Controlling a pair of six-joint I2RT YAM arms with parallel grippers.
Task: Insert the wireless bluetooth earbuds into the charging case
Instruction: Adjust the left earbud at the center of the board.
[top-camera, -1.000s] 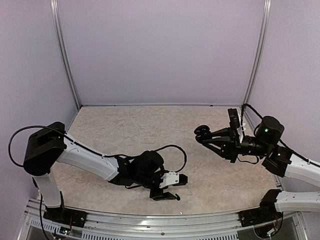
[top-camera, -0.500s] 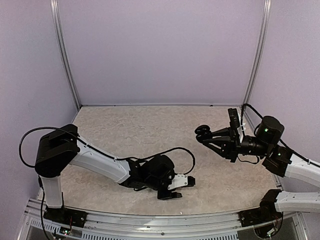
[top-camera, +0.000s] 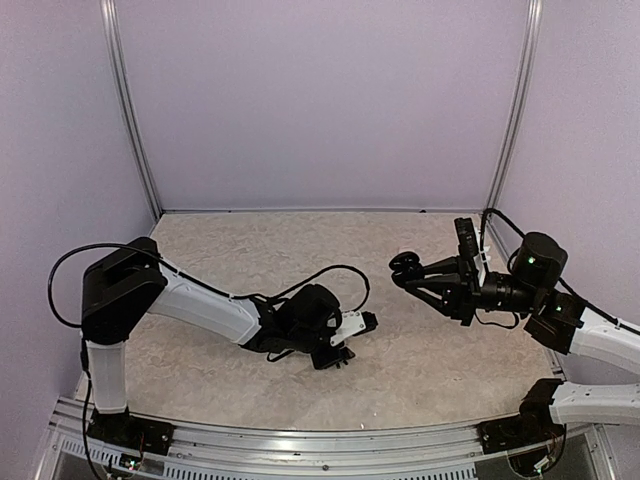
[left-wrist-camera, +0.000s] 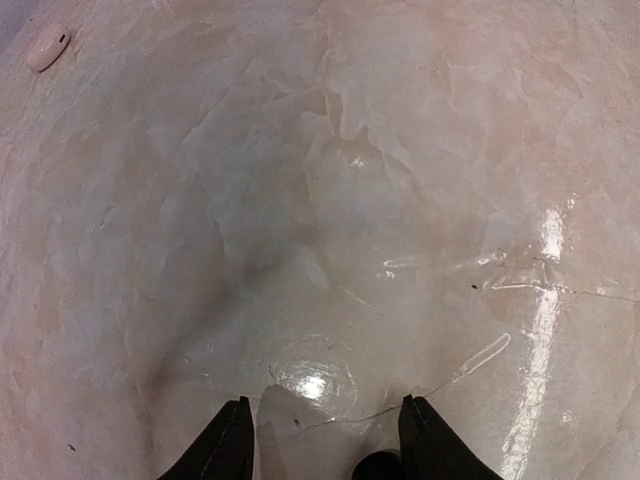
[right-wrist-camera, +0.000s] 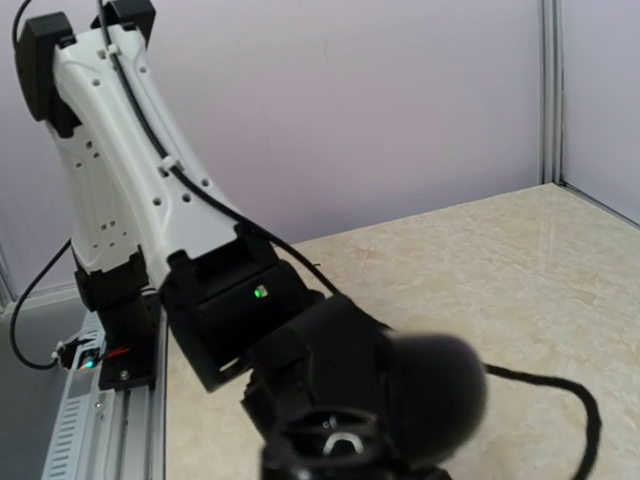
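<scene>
My right gripper (top-camera: 412, 272) is shut on the charging case (top-camera: 404, 262), a small round black puck held above the table at the right. In the right wrist view the case (right-wrist-camera: 335, 440) is open, with its blurred lid (right-wrist-camera: 435, 390) raised to the right. My left gripper (top-camera: 335, 357) points down at the table near the front centre. In the left wrist view it (left-wrist-camera: 325, 445) is open, and a tiny black earbud (left-wrist-camera: 378, 467) lies on the table between the fingers, close to the right finger (left-wrist-camera: 425, 440). The second earbud is not in view.
A small pale pink object (left-wrist-camera: 48, 47) lies on the table far ahead of the left gripper. The left arm (right-wrist-camera: 110, 150) and its cable (right-wrist-camera: 560, 390) fill the background of the right wrist view. Metal rails (top-camera: 300, 445) run along the near edge.
My left gripper has moved away from the near edge, toward the table's middle, still low over the surface. The right arm and the case have not moved.
</scene>
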